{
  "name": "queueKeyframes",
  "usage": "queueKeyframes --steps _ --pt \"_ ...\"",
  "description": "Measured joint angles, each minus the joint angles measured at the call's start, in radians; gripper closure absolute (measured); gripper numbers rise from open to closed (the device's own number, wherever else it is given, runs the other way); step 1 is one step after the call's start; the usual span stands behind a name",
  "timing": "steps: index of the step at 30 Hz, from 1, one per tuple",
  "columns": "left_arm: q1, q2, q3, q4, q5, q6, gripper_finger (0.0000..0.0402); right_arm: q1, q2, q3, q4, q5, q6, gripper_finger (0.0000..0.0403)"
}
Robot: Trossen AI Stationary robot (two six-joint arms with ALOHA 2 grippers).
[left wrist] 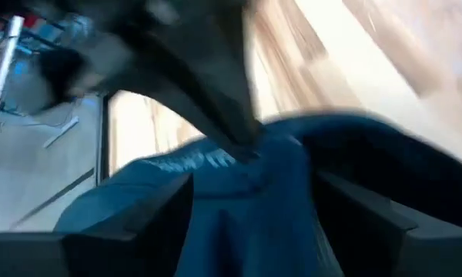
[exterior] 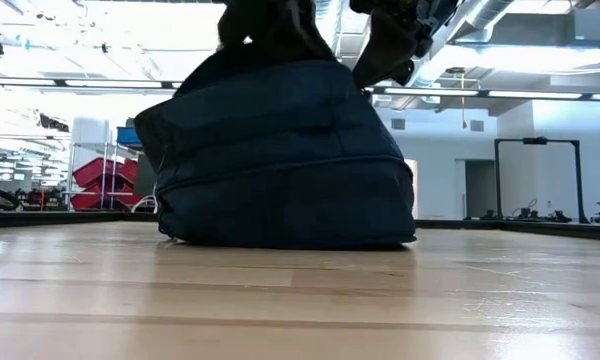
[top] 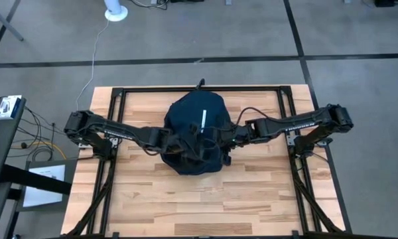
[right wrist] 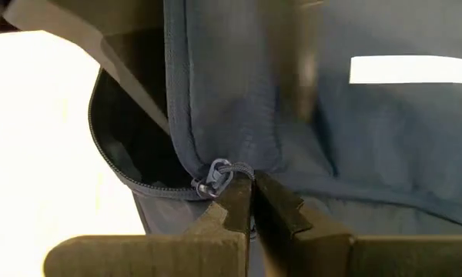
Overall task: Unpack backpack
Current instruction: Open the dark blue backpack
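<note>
Backpack (top: 198, 133), rounded dark navy fabric, mid-table. Right gripper (right wrist: 250, 201) clamped on grey zipper cord (right wrist: 218, 175); left gripper (left wrist: 250, 223) spread wide just beside. Risk: cord slipping free, or bag dragging along.

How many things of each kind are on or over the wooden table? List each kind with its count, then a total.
Backpack: 1
Robot gripper: 2 (left gripper, right gripper)
Total: 3
</note>
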Motion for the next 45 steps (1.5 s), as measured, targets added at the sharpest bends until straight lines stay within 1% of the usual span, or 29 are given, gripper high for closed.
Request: queueKeyframes --steps 3,6,9,10,11,17,19,23,27,31,35,40,45 --pt "0.005 -0.026 0.005 0.026 0.002 -0.03 0.0204 0.006 0.0 0.0 -0.001 0.0 0.006 0.0403" --pt "0.011 -0.031 0.026 0.002 0.002 -0.023 0.0276 0.006 0.0 0.0 -0.001 0.0 0.009 0.0403" --pt "0.016 -0.03 0.053 -0.081 0.012 0.007 0.0357 0.006 0.0 0.0 -0.005 0.0 0.009 0.0403" --pt "0.018 -0.03 0.056 -0.091 0.021 0.012 0.0379 0.006 0.0 0.0 -0.005 0.0 0.008 0.0403" --pt "0.023 -0.03 0.057 -0.097 0.034 0.011 0.0389 0.006 0.0 0.0 -0.006 0.0 0.008 0.0403" --pt "0.03 -0.032 0.057 -0.137 0.037 -0.019 0.04 0.006 0.0 0.0 -0.022 0.0 0.01 0.0403" --pt "0.029 -0.049 0.056 -0.163 0.055 -0.022 0.04 0.001 0.0 0.0 -0.052 0.0 0.029 0.0403" --pt "0.034 -0.118 0.056 -0.18 0.113 -0.053 0.0401 -0.016 0.0 0.0 -0.115 0.002 0.069 0.0403" --pt "0.052 -0.184 0.056 -0.211 0.145 -0.087 0.0401 -0.031 0.0 0.0 -0.115 0.003 0.084 0.0403" --pt "0.064 -0.256 0.056 -0.23 0.209 -0.127 0.0401 -0.049 0.0 0.001 -0.116 0.005 0.078 0.0403" --pt "0.064 -0.318 0.056 -0.273 0.216 -0.162 0.0401 -0.08 -0.002 0.001 -0.118 0.019 0.057 0.0403" --pt "0.062 -0.392 0.056 -0.291 0.216 -0.214 0.0401 -0.131 -0.033 0.001 -0.126 0.084 0.031 0.0403" --pt "0.058 -0.459 0.056 -0.306 0.215 -0.252 0.0401 -0.193 -0.077 0.001 -0.138 0.085 0.019 0.0403"
